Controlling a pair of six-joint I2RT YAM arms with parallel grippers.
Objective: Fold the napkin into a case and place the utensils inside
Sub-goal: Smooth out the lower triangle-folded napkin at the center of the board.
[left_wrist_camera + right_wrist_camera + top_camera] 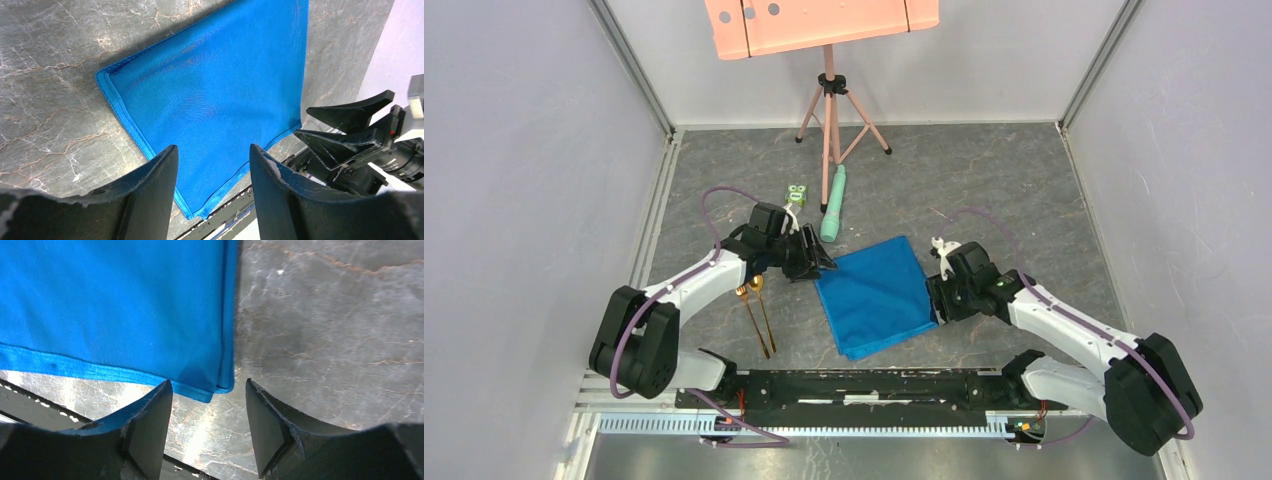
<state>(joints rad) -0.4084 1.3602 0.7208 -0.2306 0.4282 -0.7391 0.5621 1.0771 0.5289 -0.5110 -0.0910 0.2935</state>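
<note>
The bright blue napkin (876,296) lies flat on the table, folded double, between the two arms. It fills the left wrist view (210,95) and the upper left of the right wrist view (115,310). My left gripper (822,262) is open and empty at the napkin's far left corner. My right gripper (934,300) is open and empty at the napkin's right corner, whose doubled layers (222,382) lie just ahead of the jaws. The gold fork and spoon (757,315) lie side by side on the table left of the napkin.
A pale green tube (833,205) and a small green toy (797,193) lie behind the left gripper. A pink tripod stand (829,100) is at the back. The black base rail (874,385) runs along the near edge, and grey walls close in both sides.
</note>
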